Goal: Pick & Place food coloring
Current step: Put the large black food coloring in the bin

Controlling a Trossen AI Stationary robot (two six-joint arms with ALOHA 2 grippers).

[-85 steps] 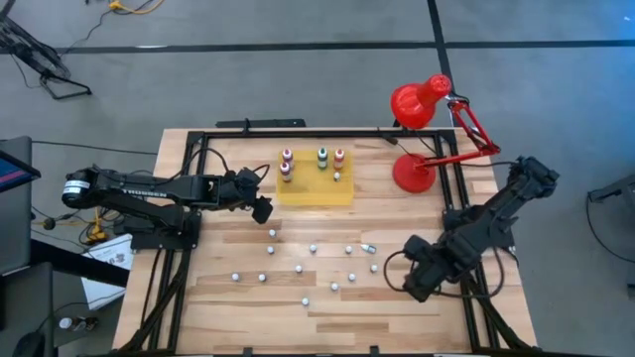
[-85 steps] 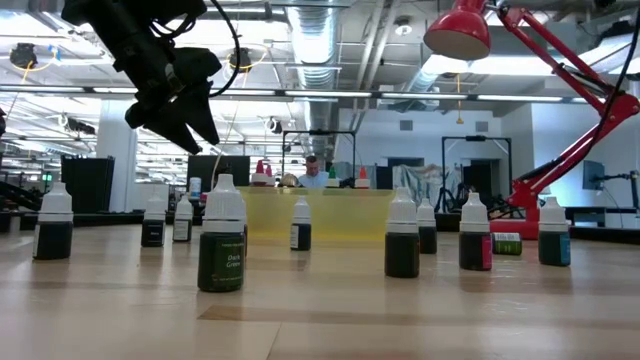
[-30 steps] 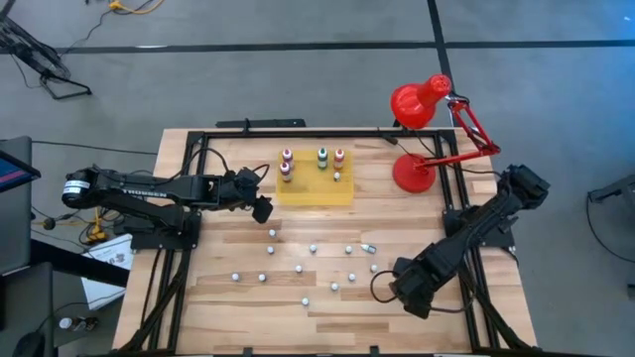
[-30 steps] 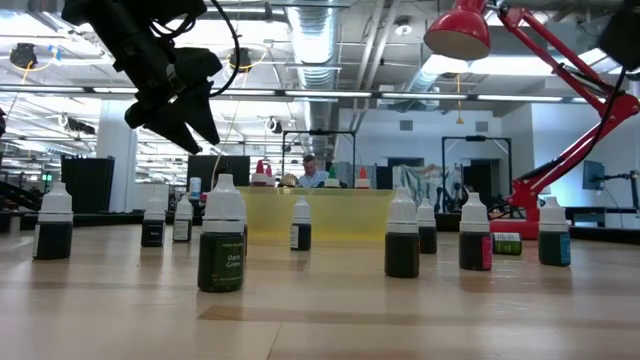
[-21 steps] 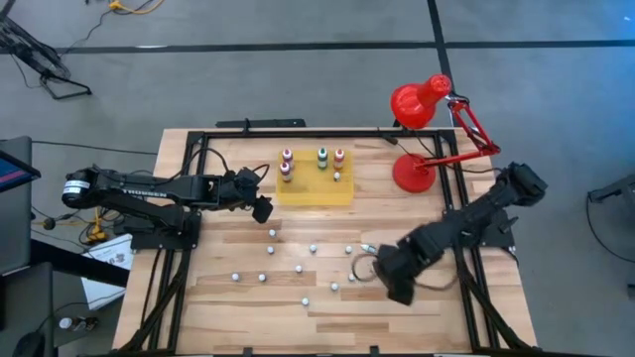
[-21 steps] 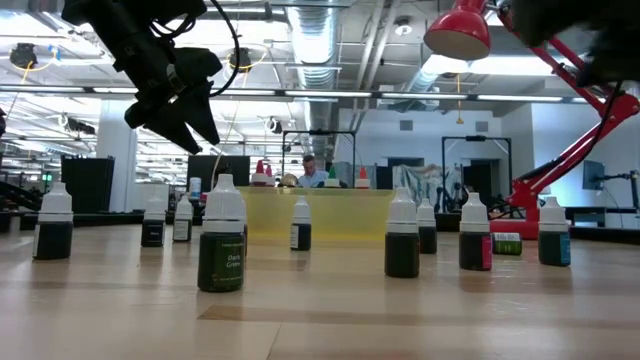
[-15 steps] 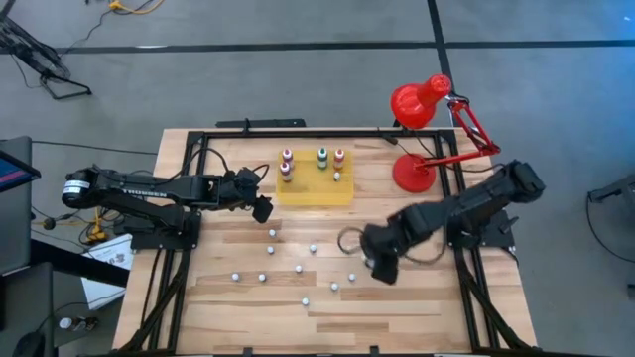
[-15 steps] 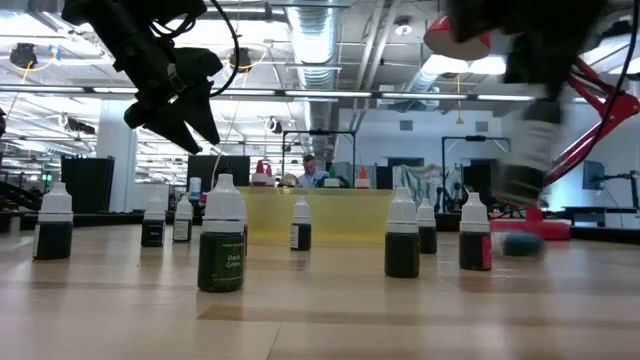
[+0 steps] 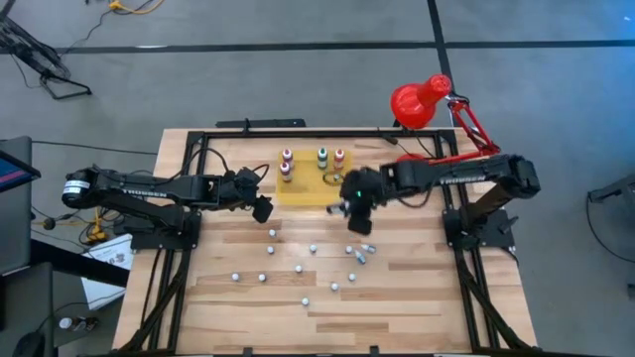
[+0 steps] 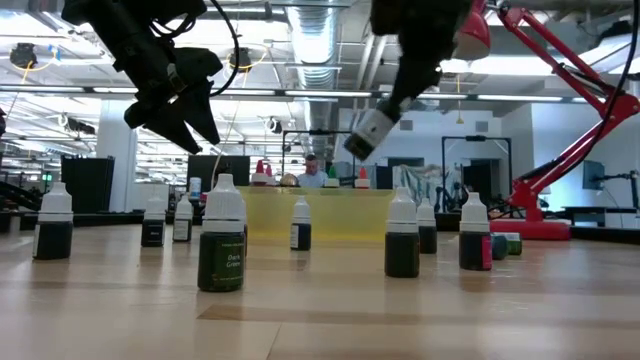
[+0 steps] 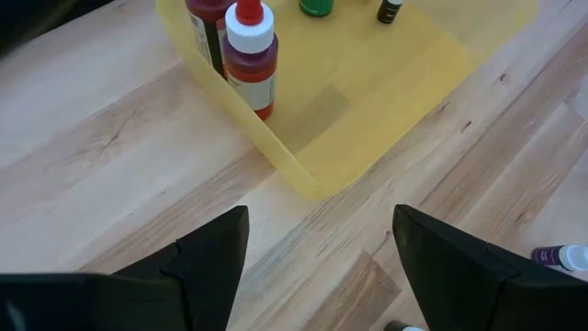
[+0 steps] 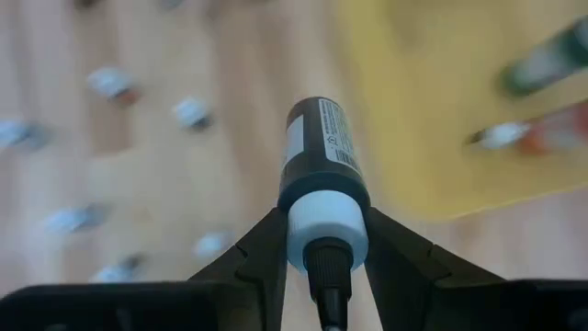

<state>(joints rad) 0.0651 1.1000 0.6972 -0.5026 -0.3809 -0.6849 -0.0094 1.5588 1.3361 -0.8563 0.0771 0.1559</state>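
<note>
A dark dropper bottle (image 12: 322, 152) is clamped by its white cap in the right tool (image 12: 323, 241) and carried above the bench (image 9: 417, 297), near the yellow mat's (image 9: 316, 191) right edge.

For a clean placement, the bottle is best brought upright over a bare patch of mat, clear of the bottles already standing there (image 9: 322, 156), and lowered before release. Its tilt is shown in the low view (image 10: 366, 132), whereas the grip at the cap is shown only by the right wrist view. The left tool (image 11: 317, 262) is held with fingers apart beside the mat's left corner.
</note>
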